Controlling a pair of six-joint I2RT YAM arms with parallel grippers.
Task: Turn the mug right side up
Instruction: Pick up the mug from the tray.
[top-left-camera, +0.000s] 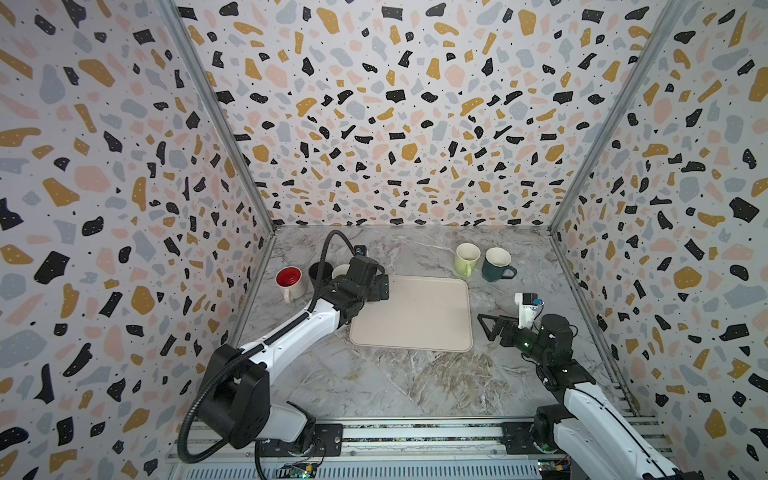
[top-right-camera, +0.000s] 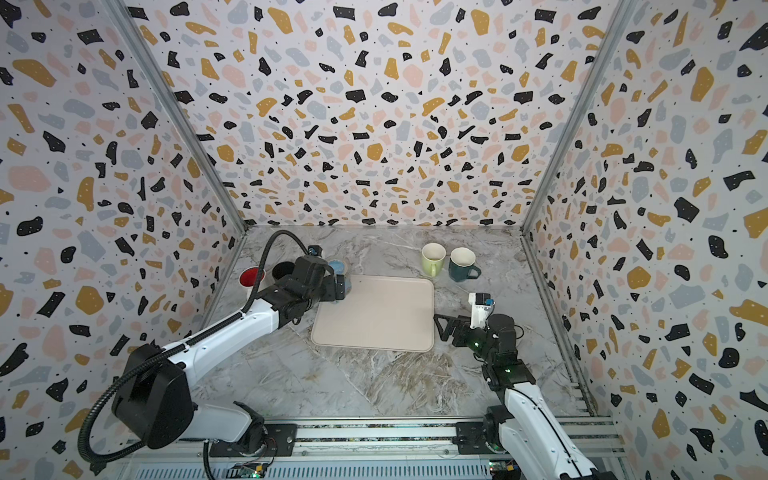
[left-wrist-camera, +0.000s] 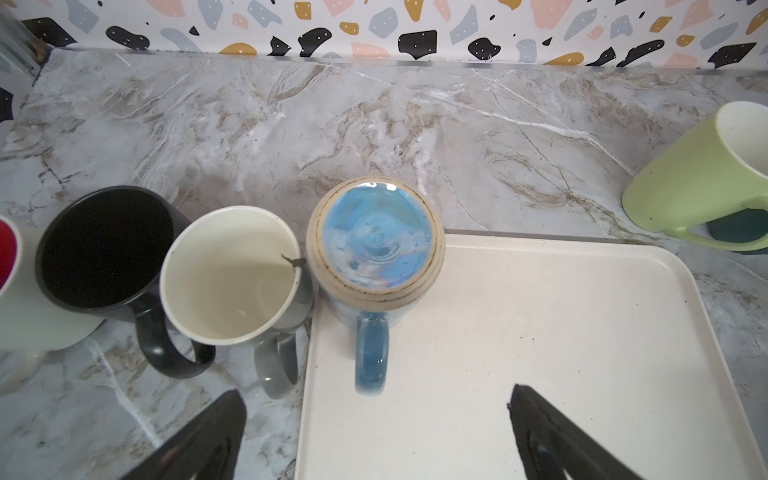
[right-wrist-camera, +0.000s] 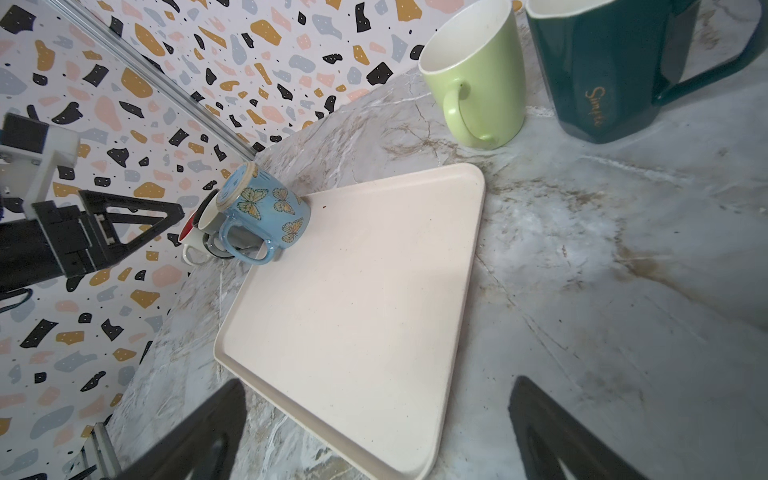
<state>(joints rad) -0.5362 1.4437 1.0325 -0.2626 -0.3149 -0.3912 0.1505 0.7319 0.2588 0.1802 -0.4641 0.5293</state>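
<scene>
Noting blue mug (left-wrist-camera: 376, 241) base-up on the tray's (left-wrist-camera: 540, 353) 11 o'clock corner, handle toward my left gripper (left-wrist-camera: 374, 392), whose jaws stand wide and grasp nothing. My right gripper (right-wrist-camera: 378, 382) is likewise released, empty, off the tray's 4 o'clock edge. I see a grey mug (left-wrist-camera: 228, 274) upright just beside the blue one, at its 9 o'clock.

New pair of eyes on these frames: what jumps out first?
The blue butterfly mug stands upside down on the cream tray's far left corner, with the open left gripper poised on its handle side. Loud terrazzo walls surround everything. An upright green mug and dark green mug sit beyond the tray's far right corner.
</scene>
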